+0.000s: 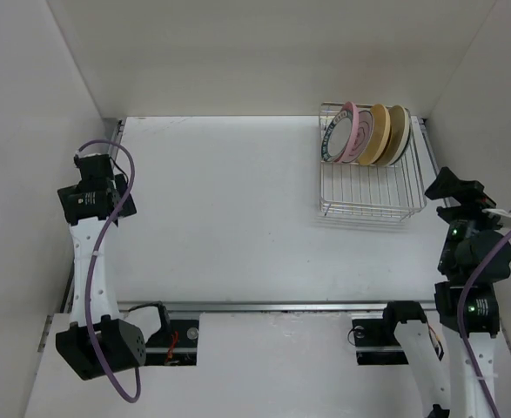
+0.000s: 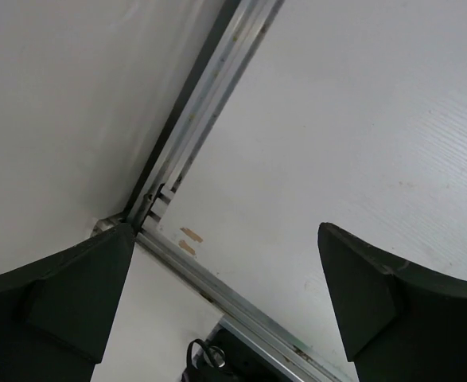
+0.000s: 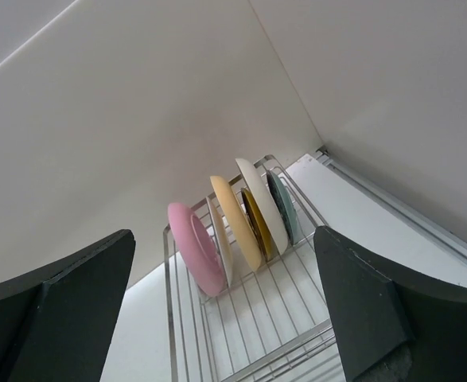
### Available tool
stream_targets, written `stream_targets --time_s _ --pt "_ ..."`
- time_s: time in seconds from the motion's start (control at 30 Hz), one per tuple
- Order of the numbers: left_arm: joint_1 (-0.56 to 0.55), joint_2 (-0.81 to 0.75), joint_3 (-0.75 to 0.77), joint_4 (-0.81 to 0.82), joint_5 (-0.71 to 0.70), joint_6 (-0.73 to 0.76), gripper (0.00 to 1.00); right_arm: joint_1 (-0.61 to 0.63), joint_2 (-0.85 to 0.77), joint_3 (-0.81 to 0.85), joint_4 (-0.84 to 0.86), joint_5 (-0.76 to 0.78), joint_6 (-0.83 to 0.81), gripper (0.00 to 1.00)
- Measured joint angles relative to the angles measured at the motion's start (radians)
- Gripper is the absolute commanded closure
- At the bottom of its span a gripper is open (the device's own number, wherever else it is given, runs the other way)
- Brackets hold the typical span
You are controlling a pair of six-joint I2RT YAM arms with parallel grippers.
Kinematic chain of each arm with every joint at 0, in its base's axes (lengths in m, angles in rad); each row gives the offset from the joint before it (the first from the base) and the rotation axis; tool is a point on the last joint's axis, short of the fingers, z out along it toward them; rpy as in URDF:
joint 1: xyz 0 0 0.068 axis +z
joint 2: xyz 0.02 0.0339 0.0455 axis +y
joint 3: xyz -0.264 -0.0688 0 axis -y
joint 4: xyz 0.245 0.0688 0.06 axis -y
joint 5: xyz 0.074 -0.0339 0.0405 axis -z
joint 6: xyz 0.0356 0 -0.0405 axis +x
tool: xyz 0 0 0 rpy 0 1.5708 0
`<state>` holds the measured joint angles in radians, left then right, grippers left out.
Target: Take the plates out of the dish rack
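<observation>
1. Task object location: The dish rack [image 1: 368,196] stood at the far right corner of the table [image 1: 220,218], with its near part bare wire.
2. Load: The plates stood on edge in the slots along the rack's far end. From the left they were a white plate with a dark green rim [image 1: 332,144], a pink plate [image 1: 349,132], a tan-yellow plate [image 1: 377,133] and a cream plate [image 1: 399,132]. My right wrist view also showed a smaller mustard plate [image 3: 257,224] and a teal plate [image 3: 286,208] tucked beside the cream one.
3. Left gripper [image 2: 225,239]: The jaws were spread wide and held nothing. It hung over the table's left edge, well apart from the rack.
4. Right gripper [image 1: 453,185]: The jaws were spread wide and held nothing. It sat near the table's right edge, just beside the rack's near right corner and aimed toward the plates.
5. Step in hand: I judged this to be the start of the task, the approach to a first plate. Every plate I could see was in the rack.
6. Next move: The right arm was the better placed. It needed to close in on one plate, straddle its rim with the open jaws, clamp, then lift straight up clear of the wires.
7. Caution: The plates stood close together, so a finger had to enter the gap without nudging a neighbour.
</observation>
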<state>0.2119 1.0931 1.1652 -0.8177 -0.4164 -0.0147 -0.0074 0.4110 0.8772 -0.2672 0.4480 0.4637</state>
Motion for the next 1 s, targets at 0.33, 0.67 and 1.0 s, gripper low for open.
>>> stream_targets --time_s 0.33,0.67,1.0 --pt "0.002 0.011 0.000 -0.018 0.218 0.049 0.00 0.000 0.160 0.040 0.024 -0.149 -0.072 0.00" --pt "0.002 0.043 0.000 -0.025 0.308 0.082 0.00 0.137 0.636 0.316 0.018 -0.298 -0.186 0.08" --pt "0.002 0.100 -0.001 -0.029 0.322 0.093 0.00 0.242 1.241 0.824 -0.093 -0.116 -0.274 0.27"
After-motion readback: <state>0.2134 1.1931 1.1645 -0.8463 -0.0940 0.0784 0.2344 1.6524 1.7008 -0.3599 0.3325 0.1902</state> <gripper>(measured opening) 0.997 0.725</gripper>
